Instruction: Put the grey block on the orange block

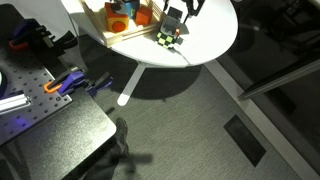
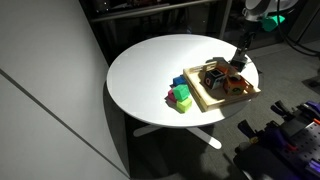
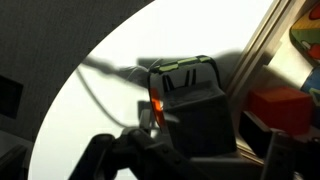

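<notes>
My gripper (image 1: 177, 13) hangs over the white round table (image 1: 215, 35) beside the wooden tray (image 1: 103, 27), and shows at the tray's far side in an exterior view (image 2: 238, 62). In the wrist view the gripper (image 3: 195, 135) appears open around the grey block (image 3: 190, 100), a dark block between the fingers, with an orange glint on its left edge. An orange block (image 1: 143, 17) lies in the tray. A red-orange block (image 3: 282, 105) shows to the right in the wrist view, past the tray's wooden edge (image 3: 262, 50).
The checkered cube is the grey block (image 1: 168, 40) between my fingers, just outside the tray. A green block (image 2: 182, 98) and a blue one (image 2: 178, 83) sit by the tray (image 2: 205, 101). A workbench with tools (image 1: 40, 95) stands nearby.
</notes>
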`<control>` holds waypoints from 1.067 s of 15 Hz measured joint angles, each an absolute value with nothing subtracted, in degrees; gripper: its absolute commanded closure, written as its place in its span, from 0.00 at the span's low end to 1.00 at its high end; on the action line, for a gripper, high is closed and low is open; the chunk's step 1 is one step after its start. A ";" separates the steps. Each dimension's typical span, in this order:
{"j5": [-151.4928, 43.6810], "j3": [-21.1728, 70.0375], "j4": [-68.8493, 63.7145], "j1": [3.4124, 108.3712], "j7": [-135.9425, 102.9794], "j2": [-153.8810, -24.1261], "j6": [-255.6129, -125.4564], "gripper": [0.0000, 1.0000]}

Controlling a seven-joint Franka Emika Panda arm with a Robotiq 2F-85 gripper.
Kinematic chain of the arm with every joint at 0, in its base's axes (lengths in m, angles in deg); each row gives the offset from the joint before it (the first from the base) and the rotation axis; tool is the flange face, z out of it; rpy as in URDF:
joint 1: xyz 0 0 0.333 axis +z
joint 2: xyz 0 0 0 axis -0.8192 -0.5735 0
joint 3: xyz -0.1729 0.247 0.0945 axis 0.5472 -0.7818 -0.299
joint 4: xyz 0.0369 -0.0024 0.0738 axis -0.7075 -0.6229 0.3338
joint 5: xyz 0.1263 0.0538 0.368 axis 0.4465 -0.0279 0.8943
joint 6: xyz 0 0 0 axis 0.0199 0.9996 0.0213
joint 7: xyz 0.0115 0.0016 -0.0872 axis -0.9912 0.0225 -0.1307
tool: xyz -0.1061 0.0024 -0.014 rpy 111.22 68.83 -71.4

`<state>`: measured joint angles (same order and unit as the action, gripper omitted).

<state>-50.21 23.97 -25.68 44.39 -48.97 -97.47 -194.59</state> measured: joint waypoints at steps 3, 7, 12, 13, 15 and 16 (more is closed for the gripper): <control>-51.43 23.98 -25.67 44.40 -48.48 -97.59 -194.60 0.63; -52.63 23.98 -25.68 44.85 -47.14 -97.31 -194.81 0.68; -53.98 23.88 -25.71 47.90 -42.28 -96.01 -195.09 0.68; -54.38 23.86 -25.71 48.72 -41.01 -95.77 -195.18 0.68; -55.09 23.67 -25.73 50.27 -38.90 -95.22 -195.30 0.68; -55.11 23.50 -25.76 50.90 -38.40 -94.94 -195.30 0.68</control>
